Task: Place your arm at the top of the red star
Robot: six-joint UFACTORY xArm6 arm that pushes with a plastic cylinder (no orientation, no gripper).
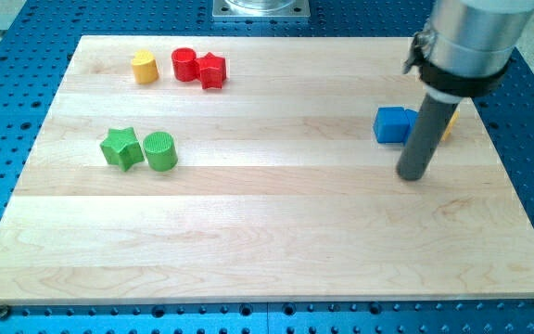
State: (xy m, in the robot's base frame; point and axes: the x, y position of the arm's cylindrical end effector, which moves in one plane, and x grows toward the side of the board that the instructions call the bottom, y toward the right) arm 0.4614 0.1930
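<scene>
The red star (pixel 212 70) lies near the view's top left, touching a red cylinder (pixel 184 64) on its left. My tip (pixel 412 174) rests on the board at the view's right, far from the red star, just below and right of a blue block (pixel 392 124). A yellow block (pixel 449 126) is mostly hidden behind the rod.
A yellow block (pixel 144 67) sits left of the red cylinder. A green star (pixel 120 147) and a green cylinder (pixel 160 151) sit side by side at the left. The wooden board (pixel 267 232) lies on a blue perforated table.
</scene>
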